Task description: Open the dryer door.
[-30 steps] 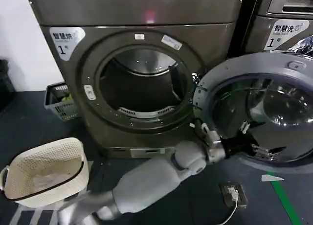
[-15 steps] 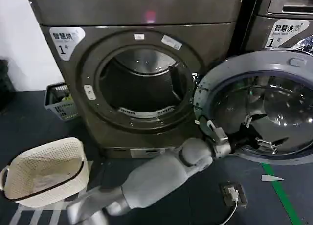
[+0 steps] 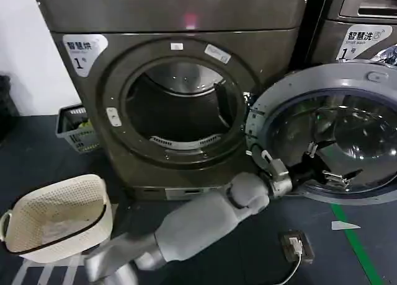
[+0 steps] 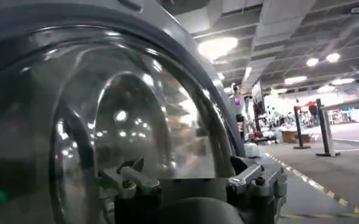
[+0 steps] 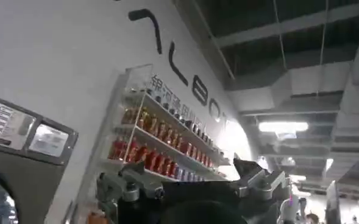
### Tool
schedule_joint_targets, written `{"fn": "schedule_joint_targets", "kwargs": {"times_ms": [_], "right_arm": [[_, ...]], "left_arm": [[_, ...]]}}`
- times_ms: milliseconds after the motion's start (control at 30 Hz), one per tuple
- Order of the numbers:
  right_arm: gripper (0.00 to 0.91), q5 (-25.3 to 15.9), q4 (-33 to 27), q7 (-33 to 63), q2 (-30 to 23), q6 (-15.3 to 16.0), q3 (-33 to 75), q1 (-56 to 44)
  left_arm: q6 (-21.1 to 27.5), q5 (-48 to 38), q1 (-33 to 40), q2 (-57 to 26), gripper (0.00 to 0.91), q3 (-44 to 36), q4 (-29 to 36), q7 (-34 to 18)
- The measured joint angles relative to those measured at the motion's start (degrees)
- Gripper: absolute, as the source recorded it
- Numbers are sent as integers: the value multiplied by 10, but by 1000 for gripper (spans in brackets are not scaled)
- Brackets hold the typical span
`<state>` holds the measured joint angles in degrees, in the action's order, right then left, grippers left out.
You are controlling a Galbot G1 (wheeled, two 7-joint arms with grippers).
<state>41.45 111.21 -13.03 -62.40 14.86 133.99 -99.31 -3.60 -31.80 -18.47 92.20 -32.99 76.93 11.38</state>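
1. One big bronze-grey machine, the dryer (image 3: 180, 99), fills the middle of the head view, a white "1" sticker (image 3: 84, 51) on its upper-left corner and its round drum opening (image 3: 180, 108) bare and dark.
2. The dryer door (image 3: 329, 133) is swung wide open to the machine's right, grey inner side and bulging glass facing the camera; it hangs in front of the second machine (image 3: 360, 25).
3. The left arm (image 3: 198, 226) reaches from the lower left across the dark floor (image 3: 37, 149) to the door's lower part.
4. The left gripper (image 3: 332, 167) lies against the door glass near its lower rim, jaws spread apart with nothing between them; the left wrist view shows that glass close up (image 4: 106, 122).
5. A white woven basket (image 3: 59, 214) stands on the floor, lower left of the dryer.
6. The right gripper (image 5: 191, 189) points up toward a wall and shelves; its jaws stand open.
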Motion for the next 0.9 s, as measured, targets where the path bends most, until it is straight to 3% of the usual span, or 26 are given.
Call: {"fn": "schedule_joint_targets", "kwargs": {"times_ms": [400,733,900], "right_arm": [[907,-15,-7,7,5,-7,13,-4],[907,-13,0,5,11,-7,7,-2],[907,-13,-2,5,15,-7,5,3]], "left_arm": [[-31,-37,-18,-45,907,0,42,4],[-141,-73,-55,-99,907,23,94,31],[-164,-88,-70,-140,907,35,126,32]]}}
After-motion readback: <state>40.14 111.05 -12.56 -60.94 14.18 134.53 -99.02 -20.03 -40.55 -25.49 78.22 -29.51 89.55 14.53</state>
